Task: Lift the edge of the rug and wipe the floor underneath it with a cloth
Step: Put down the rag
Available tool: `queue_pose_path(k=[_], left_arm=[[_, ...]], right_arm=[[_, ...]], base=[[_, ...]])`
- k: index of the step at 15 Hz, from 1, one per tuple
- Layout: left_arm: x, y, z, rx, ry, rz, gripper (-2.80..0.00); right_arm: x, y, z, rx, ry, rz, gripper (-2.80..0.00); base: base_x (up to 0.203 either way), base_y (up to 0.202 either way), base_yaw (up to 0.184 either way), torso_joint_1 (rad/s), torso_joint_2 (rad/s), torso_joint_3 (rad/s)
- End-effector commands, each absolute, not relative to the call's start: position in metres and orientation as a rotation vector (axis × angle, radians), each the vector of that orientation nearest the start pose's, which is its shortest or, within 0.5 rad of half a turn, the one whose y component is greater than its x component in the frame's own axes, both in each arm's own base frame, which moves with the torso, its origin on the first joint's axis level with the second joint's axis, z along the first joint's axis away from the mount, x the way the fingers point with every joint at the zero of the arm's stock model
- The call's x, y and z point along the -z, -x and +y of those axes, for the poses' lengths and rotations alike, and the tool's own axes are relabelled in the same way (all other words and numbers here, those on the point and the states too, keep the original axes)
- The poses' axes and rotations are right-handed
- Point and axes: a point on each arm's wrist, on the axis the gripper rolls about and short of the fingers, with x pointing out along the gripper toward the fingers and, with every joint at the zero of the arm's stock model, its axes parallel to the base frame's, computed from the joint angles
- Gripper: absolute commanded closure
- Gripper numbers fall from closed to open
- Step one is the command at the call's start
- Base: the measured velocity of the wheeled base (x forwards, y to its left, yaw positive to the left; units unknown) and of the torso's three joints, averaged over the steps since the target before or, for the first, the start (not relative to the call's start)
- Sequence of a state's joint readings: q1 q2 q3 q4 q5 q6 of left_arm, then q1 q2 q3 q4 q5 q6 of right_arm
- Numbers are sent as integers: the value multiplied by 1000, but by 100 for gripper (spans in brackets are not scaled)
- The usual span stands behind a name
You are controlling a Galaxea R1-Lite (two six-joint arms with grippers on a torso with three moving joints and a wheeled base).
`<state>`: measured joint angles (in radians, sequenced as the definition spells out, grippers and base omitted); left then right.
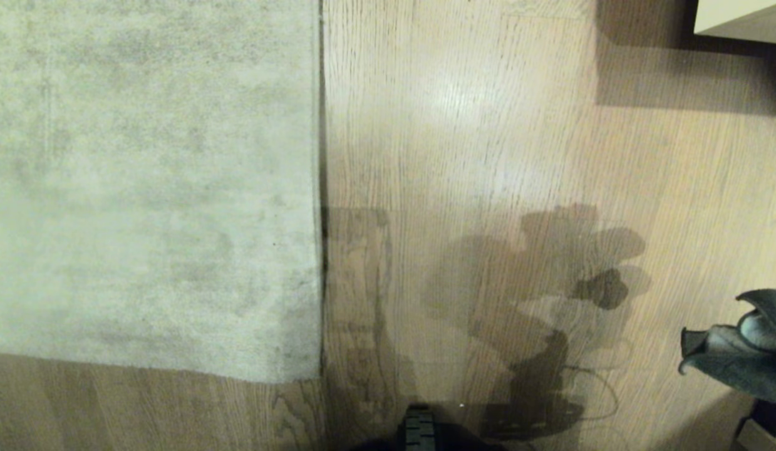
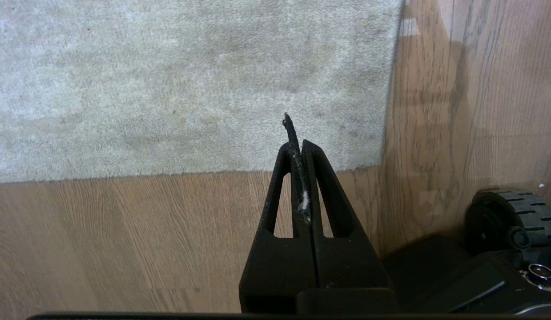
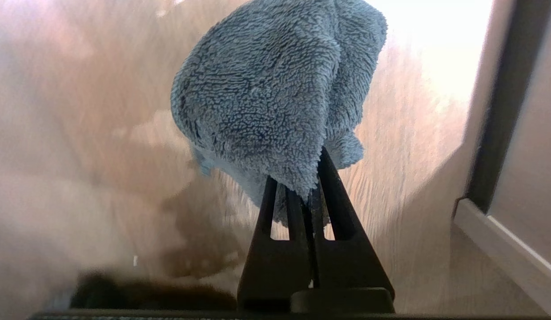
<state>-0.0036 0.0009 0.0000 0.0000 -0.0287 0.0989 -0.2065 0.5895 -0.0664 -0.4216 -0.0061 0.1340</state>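
Right gripper (image 3: 311,189) pinches the fuzzy blue cloth (image 3: 275,89) above bare floor (image 1: 488,125), ready for wiping, while the left gripper (image 2: 298,146), closed, hangs near the flat rug edge (image 1: 320,188) it must lift.

No legible text or markings anywhere.

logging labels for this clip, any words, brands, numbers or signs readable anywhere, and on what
None: no readable text in any view.
The rug, the floor, the cloth and the black wheel carry no print or label.
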Motion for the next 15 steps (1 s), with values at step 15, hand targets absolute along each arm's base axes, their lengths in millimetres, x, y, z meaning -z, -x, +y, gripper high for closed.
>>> queue_pose_path(k=[15], left_arm=[[-76, 23, -1, 33, -100, -1, 0]], right_arm=[[-184, -157, -61, 380, -238, 80, 0]], base=[[0, 0, 0, 0, 0, 0]])
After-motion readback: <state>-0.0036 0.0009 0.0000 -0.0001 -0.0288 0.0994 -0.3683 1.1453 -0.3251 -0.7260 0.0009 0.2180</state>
